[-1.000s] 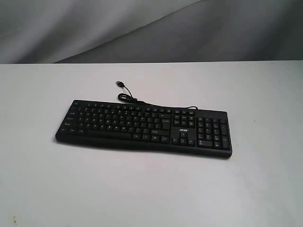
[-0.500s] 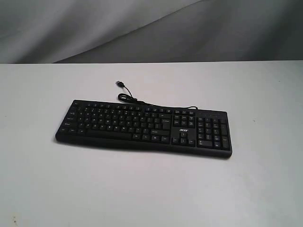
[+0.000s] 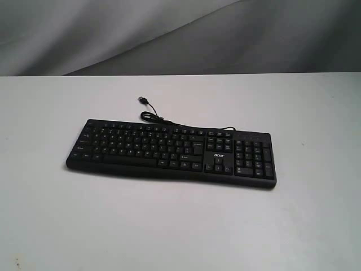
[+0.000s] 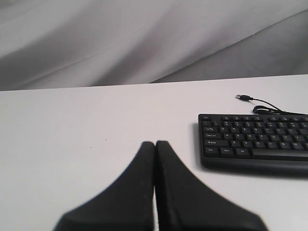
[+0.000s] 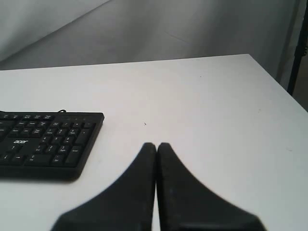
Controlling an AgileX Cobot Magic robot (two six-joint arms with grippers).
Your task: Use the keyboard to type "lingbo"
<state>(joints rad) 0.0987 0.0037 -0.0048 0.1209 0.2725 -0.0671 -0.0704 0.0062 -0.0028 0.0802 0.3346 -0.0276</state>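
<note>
The black keyboard [image 3: 171,152] lies flat on the white table [image 3: 169,226], its number pad at the right end and a white "acer" logo beside it. Its thin black USB cable [image 3: 151,115] curls behind it, unplugged. Neither arm shows in the exterior view. My left gripper [image 4: 155,144] is shut with nothing held, over bare table short of the keyboard's [image 4: 253,143] left end. My right gripper [image 5: 156,145] is shut and holds nothing, apart from the keyboard's [image 5: 48,143] number-pad end.
A grey cloth backdrop [image 3: 180,34] hangs behind the table. The table's right edge [image 5: 274,79] shows in the right wrist view, with a dark stand [image 5: 297,53] beyond it.
</note>
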